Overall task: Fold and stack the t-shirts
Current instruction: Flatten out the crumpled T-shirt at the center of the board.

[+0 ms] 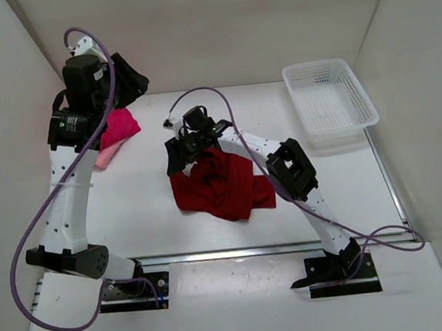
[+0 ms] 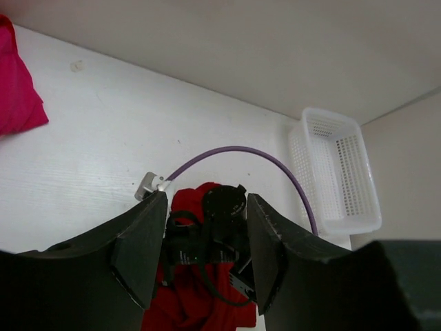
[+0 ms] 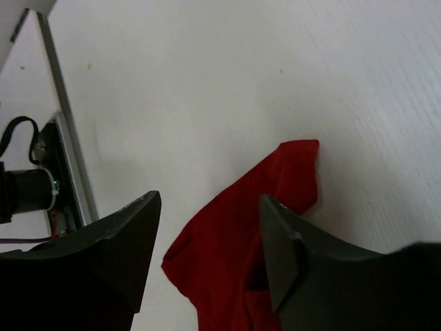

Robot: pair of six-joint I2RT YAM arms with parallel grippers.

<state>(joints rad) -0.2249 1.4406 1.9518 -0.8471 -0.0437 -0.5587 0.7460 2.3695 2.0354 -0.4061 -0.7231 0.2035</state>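
Note:
A dark crimson t-shirt (image 1: 223,187) lies crumpled in the middle of the table. My right gripper (image 1: 178,158) hovers over its upper left part, open. In the right wrist view the crimson cloth (image 3: 234,234) lies flat below the right gripper (image 3: 210,238), with nothing pinched between the fingers. A hot pink t-shirt (image 1: 121,126) sits at the far left on a pale pink t-shirt (image 1: 107,155). My left gripper (image 1: 131,79) is raised high above them, open and empty. The left wrist view looks down between the left gripper's (image 2: 207,241) jaws at the right wrist and the crimson t-shirt (image 2: 193,303).
A white mesh basket (image 1: 330,98) stands at the back right of the table, also visible as the basket (image 2: 337,172) in the left wrist view. A purple cable (image 2: 241,150) arcs over the right wrist. White walls close in the back and both sides.

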